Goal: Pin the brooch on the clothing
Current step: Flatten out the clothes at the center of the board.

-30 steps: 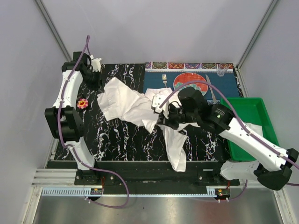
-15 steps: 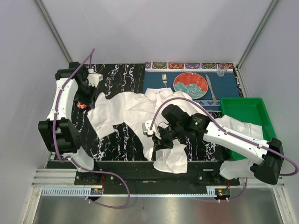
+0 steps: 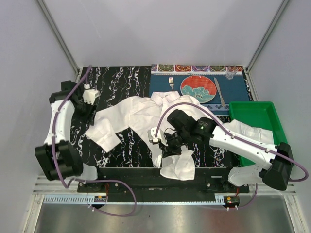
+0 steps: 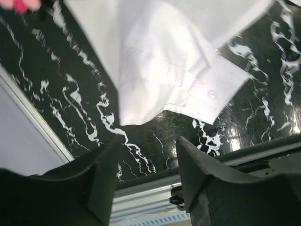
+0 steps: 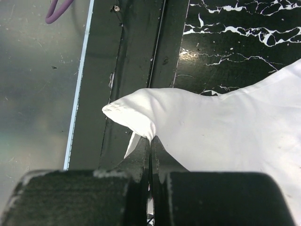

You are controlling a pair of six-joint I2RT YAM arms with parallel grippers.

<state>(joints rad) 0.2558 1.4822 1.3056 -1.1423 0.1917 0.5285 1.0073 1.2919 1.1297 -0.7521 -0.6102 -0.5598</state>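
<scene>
The clothing (image 3: 141, 111), a white shirt, lies crumpled across the black marble table, one end hanging over the near edge. My right gripper (image 3: 163, 145) is shut on a fold of it (image 5: 141, 117) above the table's near edge; its jaws (image 5: 151, 140) are pressed together on the fabric. My left gripper (image 3: 89, 112) hovers by the shirt's left sleeve. Its jaws (image 4: 148, 146) stand open with nothing between them, and the cuff (image 4: 207, 94) lies just beyond. The brooch (image 4: 19, 4) shows only as a pink bit at the top left of the left wrist view. The top view does not show it.
A blue placemat (image 3: 238, 90) at the back right holds a red-and-teal plate (image 3: 198, 87), a fork (image 3: 171, 83) and a knife (image 3: 219, 92). A green bin (image 3: 257, 121) with white cloth in it stands at the right. The table's near edge (image 5: 136, 56) runs under the right gripper.
My right gripper dragged the shirt toward the near edge. The left arm swung from the back left corner down beside the sleeve, and its jaws opened.
</scene>
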